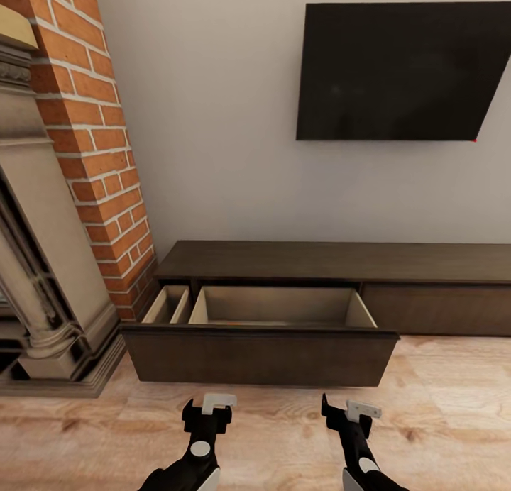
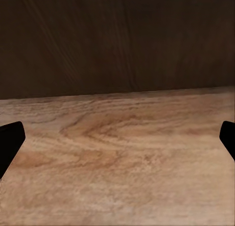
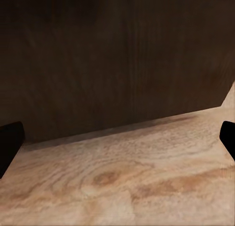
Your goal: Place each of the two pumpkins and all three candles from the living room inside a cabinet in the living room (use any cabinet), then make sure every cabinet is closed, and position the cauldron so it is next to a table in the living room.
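The long low dark-brown cabinet (image 1: 333, 260) stands against the wall. Its wide left drawer (image 1: 259, 352) is pulled out, showing a pale wood interior (image 1: 280, 305); the drawer front hides the drawer's floor. A narrow side compartment (image 1: 169, 304) sits to its left. My left gripper (image 1: 208, 408) and right gripper (image 1: 348, 408) hover low over the wooden floor just in front of the drawer front, both open and empty. In the wrist views the left gripper (image 2: 117, 138) and right gripper (image 3: 117, 140) face the dark drawer front, fingers wide apart. The pumpkins, candles, cauldron and table are out of view.
An ornate carved fireplace (image 1: 42, 278) with a brick chimney (image 1: 92, 136) stands close on the left. A dark TV (image 1: 404, 72) hangs on the wall above the cabinet. The cabinet's right drawer front (image 1: 440, 310) is shut. Wooden floor (image 1: 454, 420) stretches to the right.
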Tool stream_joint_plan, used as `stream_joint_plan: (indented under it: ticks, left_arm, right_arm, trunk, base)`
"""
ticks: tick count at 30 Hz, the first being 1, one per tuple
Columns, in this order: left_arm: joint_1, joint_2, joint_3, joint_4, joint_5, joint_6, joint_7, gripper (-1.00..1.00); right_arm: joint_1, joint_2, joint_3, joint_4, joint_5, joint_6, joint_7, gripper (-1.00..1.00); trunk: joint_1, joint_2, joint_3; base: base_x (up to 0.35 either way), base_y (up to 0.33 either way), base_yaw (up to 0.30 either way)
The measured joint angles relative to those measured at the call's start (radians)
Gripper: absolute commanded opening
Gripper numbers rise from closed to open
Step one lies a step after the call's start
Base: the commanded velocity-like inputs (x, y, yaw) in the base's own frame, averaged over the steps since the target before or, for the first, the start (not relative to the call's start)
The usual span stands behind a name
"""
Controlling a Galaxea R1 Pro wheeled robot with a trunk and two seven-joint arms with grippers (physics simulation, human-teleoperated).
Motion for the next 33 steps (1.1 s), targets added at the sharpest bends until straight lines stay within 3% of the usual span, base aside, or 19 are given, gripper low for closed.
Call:
stream_joint_plan:
  ticks: [21, 29, 33]
  left_arm:
    - [0.000, 0.002, 0.002, 0.003, 0.000, 0.000, 0.000, 1.00]
    - [0.000, 0.002, 0.002, 0.000, 0.000, 0.000, 0.000, 1.00]
    - [0.000, 0.002, 0.005, -0.001, 0.000, -0.001, 0.001, 1.00]
  right_arm:
    - [0.000, 0.006, 0.001, 0.006, 0.001, 0.001, 0.002, 1.00]
    - [0.001, 0.006, 0.001, 0.007, 0.001, 0.001, 0.002, 1.00]
    - [0.001, 0.006, 0.001, 0.008, 0.001, 0.002, 0.002, 1.00]
  trunk:
    - [0.000, 0.000, 0.000]
    - [0.000, 0.000, 0.000]
    - [0.002, -0.001, -0.015]
  base:
    - [0.231, 0.028, 0.000]
    - [0.046, 0.000, 0.000]
    - [0.002, 0.000, 0.000]
